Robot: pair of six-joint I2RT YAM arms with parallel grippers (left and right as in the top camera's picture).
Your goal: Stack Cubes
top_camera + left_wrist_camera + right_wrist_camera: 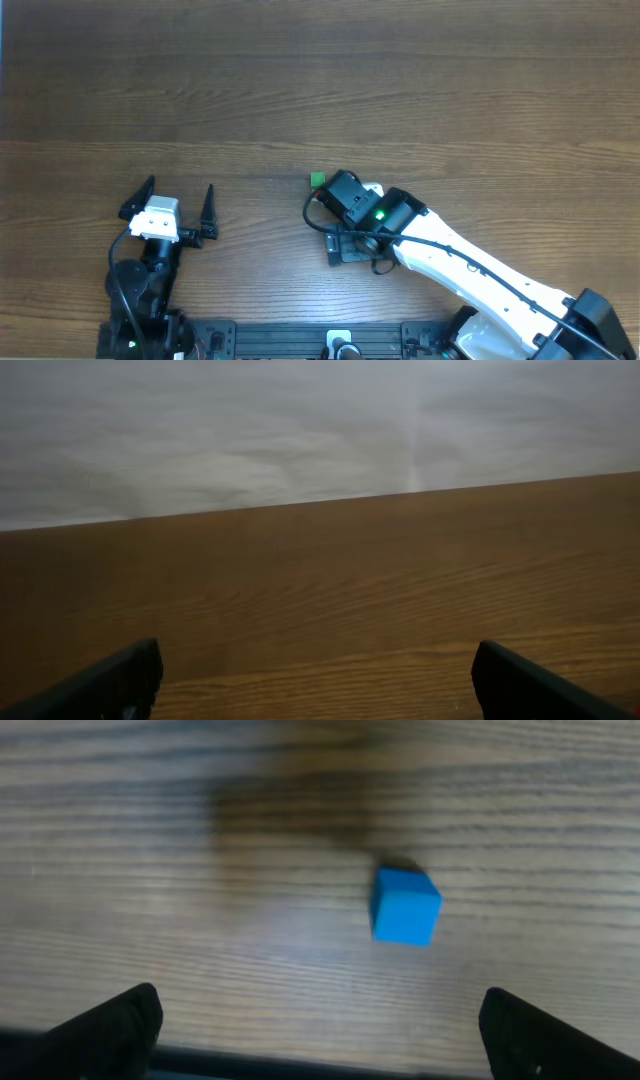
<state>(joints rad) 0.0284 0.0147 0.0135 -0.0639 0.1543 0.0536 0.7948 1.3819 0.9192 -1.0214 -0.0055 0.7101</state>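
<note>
A small blue cube point(405, 907) lies on the wooden table point(200, 870), below and a little ahead of my right gripper point(320, 1055). That gripper is open, its two dark fingers point(110, 1030) spread wide with nothing between them. In the top view the right arm's wrist point(350, 200) hangs over the table's middle, and a green cube point(318, 180) peeks out just beyond it on the left. My left gripper point(172, 200) rests near its base at the front left. It is open and holds nothing, and its fingertips point(110, 685) frame bare wood.
Brown wood point(300, 80) stretches across the whole far half of the table. A pale wall point(300, 430) rises behind the table's far edge in the left wrist view. A black rail point(320, 335) with the arm bases runs along the front edge.
</note>
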